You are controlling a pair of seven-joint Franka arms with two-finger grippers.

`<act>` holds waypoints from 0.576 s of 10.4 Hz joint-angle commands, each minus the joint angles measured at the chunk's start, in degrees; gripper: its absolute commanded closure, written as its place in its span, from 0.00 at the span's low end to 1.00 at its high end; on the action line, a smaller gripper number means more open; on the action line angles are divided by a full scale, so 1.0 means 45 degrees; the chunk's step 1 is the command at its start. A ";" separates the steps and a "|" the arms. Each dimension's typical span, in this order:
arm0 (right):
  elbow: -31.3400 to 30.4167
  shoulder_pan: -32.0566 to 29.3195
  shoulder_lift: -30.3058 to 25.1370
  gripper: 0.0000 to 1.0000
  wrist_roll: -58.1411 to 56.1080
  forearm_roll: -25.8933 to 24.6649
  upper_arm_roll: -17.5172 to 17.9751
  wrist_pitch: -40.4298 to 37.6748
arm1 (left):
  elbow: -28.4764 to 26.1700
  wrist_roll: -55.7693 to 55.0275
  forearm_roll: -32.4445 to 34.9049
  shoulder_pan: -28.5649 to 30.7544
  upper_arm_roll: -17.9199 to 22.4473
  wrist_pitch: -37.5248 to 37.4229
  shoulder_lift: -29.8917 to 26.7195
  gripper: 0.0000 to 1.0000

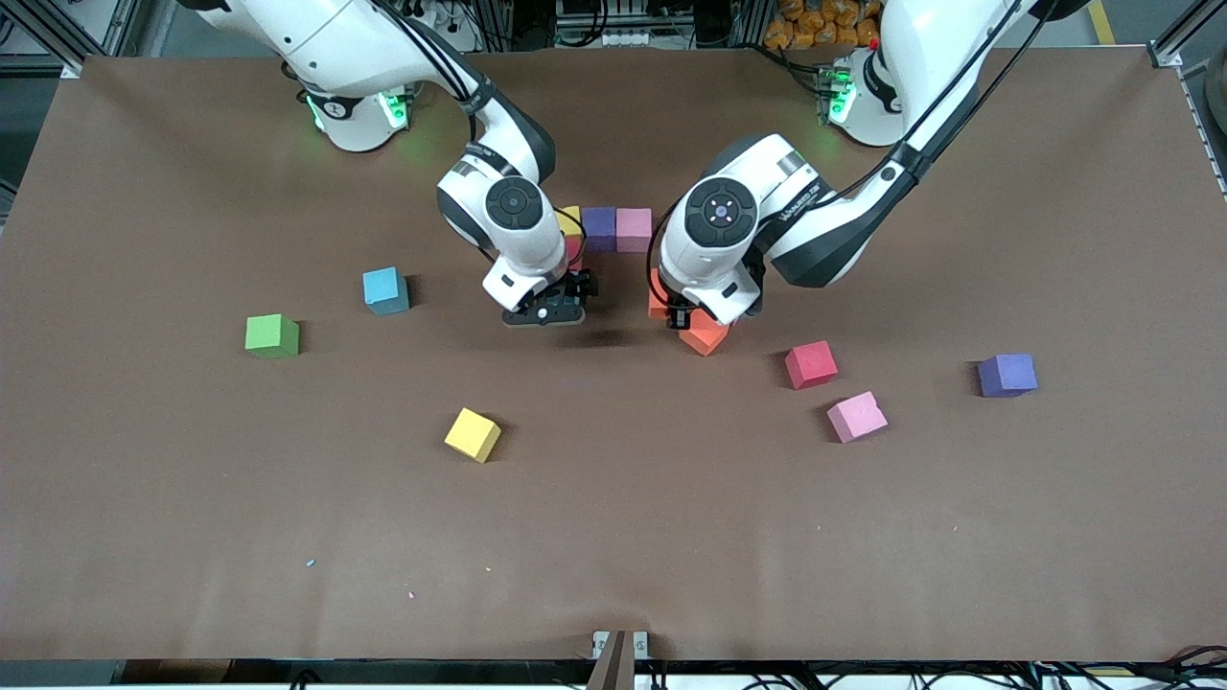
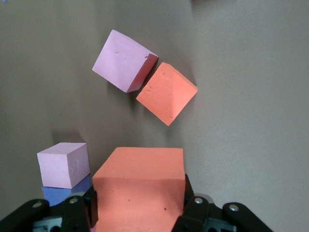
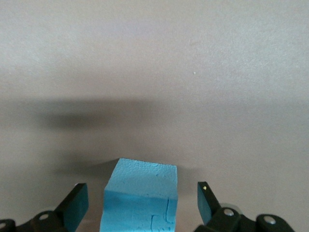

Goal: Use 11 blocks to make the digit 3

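Right arm reaching down to mid-table, right gripper (image 1: 544,312) low, fingers (image 3: 77,205) spread wide, left arm bent in from its base, left gripper (image 1: 698,324) pointing down, clamped on an orange block (image 2: 140,188)

Brown table (image 1: 192,537) carries loose cubes: green cube (image 1: 272,336), light blue block (image 1: 385,290), yellow block (image 1: 473,434), red block (image 1: 811,364), pink block (image 1: 856,416), purple block (image 1: 1007,375). Near bases, row: purple block in row (image 1: 600,226) touching pink block in row (image 1: 634,228). Few small specks near front edge.
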 commanded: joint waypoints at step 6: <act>0.0480 -0.0764 -0.1644 0.00 -0.2058 -0.0029 0.0185 -0.2576 | -0.0851 -0.0974 -0.0185 -0.0343 -0.0020 0.1164 0.0192 1.00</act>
